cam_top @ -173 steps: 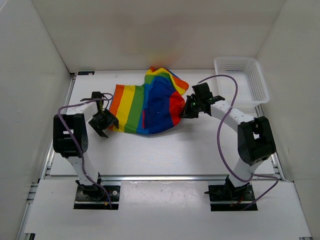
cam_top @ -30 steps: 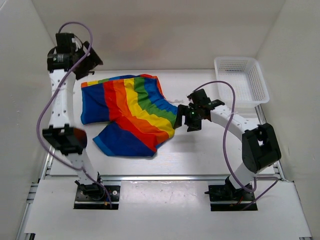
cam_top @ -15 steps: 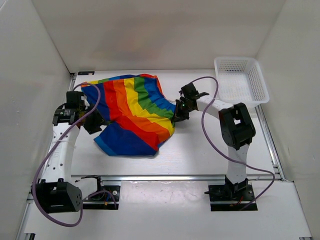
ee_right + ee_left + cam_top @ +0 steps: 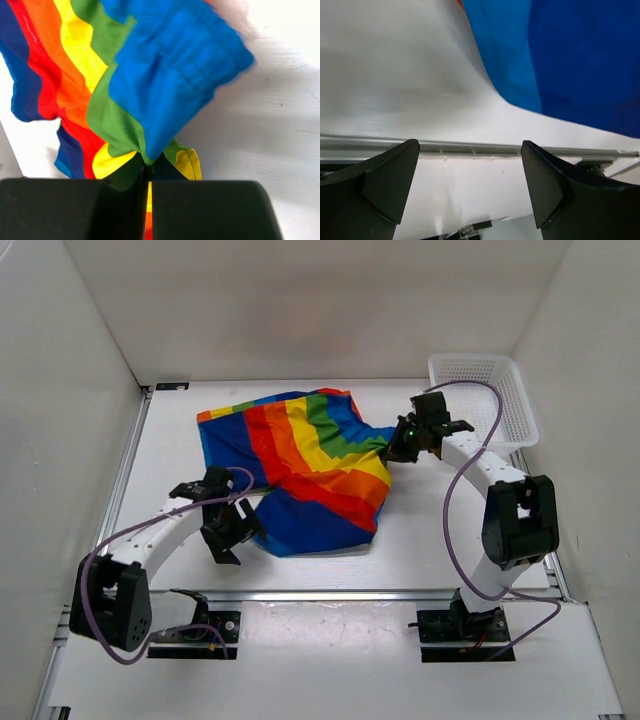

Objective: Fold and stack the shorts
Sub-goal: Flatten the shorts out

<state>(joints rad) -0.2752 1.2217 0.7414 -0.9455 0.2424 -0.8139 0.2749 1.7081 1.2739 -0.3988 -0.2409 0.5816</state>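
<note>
The shorts (image 4: 300, 465) lie spread but rumpled in the middle of the bench (image 4: 440, 530), a little toward 12 o'clock, with the rainbow stripes facing up. The right gripper (image 4: 398, 446) is at their 3 o'clock edge, and its jaws are closed on a pinch of green and blue cloth. The left gripper (image 4: 232, 528) is just beside the blue corner at 7 o'clock, its jaws wide apart with nothing between them, and a white basket (image 4: 480, 362) stands at 2 o'clock.

My left end effector (image 4: 228, 530) sits low, fingers spread wide. My right end effector (image 4: 400, 443), arm reaching forward, is clamped on the shorts (image 4: 300, 455).
</note>
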